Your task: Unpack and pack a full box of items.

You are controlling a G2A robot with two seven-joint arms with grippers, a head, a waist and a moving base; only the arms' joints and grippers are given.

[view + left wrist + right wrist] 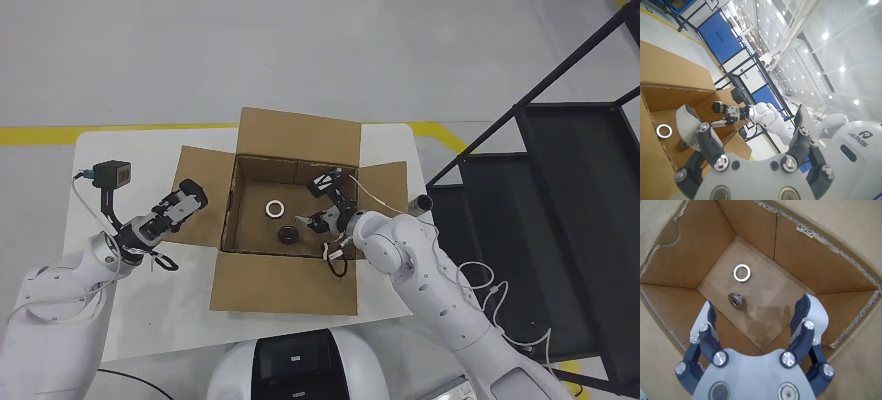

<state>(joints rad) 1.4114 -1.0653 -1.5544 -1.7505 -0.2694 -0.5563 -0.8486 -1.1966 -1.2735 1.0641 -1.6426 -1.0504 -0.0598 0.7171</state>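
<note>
Inside a cardboard box (300,132) lay a metal ring (275,208), a flanged hub (288,236) at its 5 o'clock: probably heavy, rigid, slick; pinch across rims. Right gripper (320,203) and left gripper (178,207) were spread, empty.

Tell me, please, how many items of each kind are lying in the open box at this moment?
Silver ring: 1
Dark grey flanged hub: 1
Total in the cardboard box: 2

Bright ceiling lamps (825,35) glare overhead; a soft shadow falls inside the box (810,262).
</note>
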